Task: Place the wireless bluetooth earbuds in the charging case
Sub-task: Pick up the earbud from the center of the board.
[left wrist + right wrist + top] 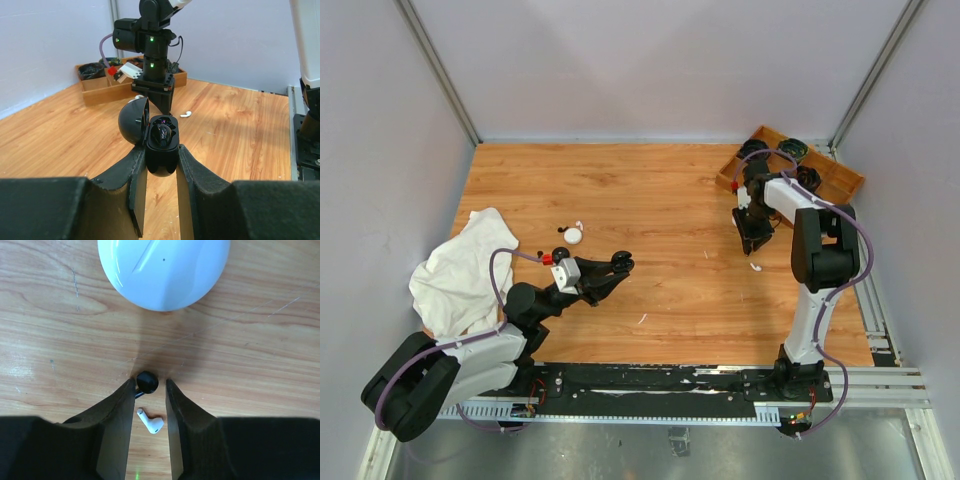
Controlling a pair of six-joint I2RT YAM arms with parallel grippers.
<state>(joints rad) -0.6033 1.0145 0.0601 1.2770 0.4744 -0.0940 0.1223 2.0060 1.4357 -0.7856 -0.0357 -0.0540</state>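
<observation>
Left end effector (161, 151): near centre, clenched on the open black case (162, 167); we see one black earbud (162, 135) seated inside.
Right end effector (150, 385): far right, low over the counter (250, 365). A second black earbud (147, 382) sits between its tips; we cannot tell if gripped. White earbud (151, 422) lies between its fingers, white case (165, 270) just beyond.
</observation>
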